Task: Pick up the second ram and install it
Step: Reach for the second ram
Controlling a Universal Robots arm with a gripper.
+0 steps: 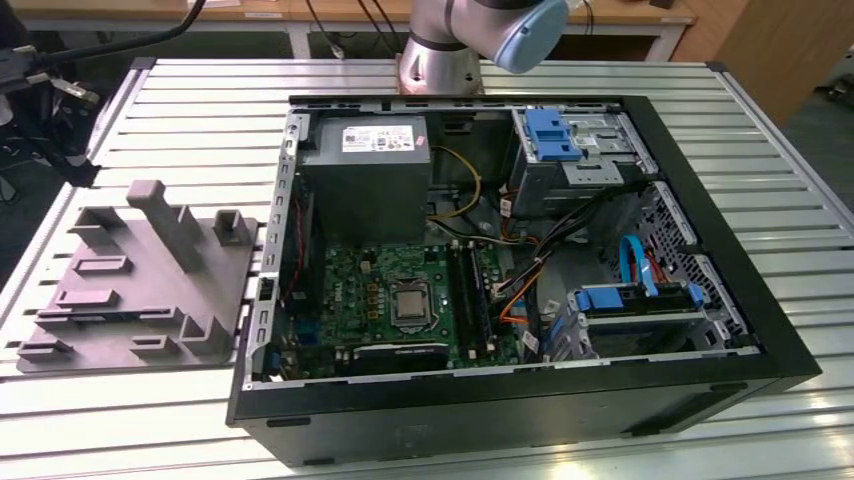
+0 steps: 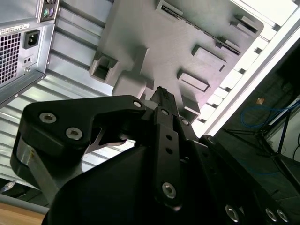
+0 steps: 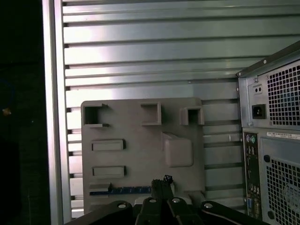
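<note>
Tabletop (image 1: 200, 110): second ram (image 3: 119, 191) along fixture (image 3: 136, 159) edge

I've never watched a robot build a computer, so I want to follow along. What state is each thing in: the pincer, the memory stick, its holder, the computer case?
pincer: shut, holding nothing, hovering over the grey holder.
second ram: standing on edge in the grey holder, not gripped.
grey holder: resting on the slatted table, beside the case.
computer case: lying on its side, side panel off, insides exposed.
</note>
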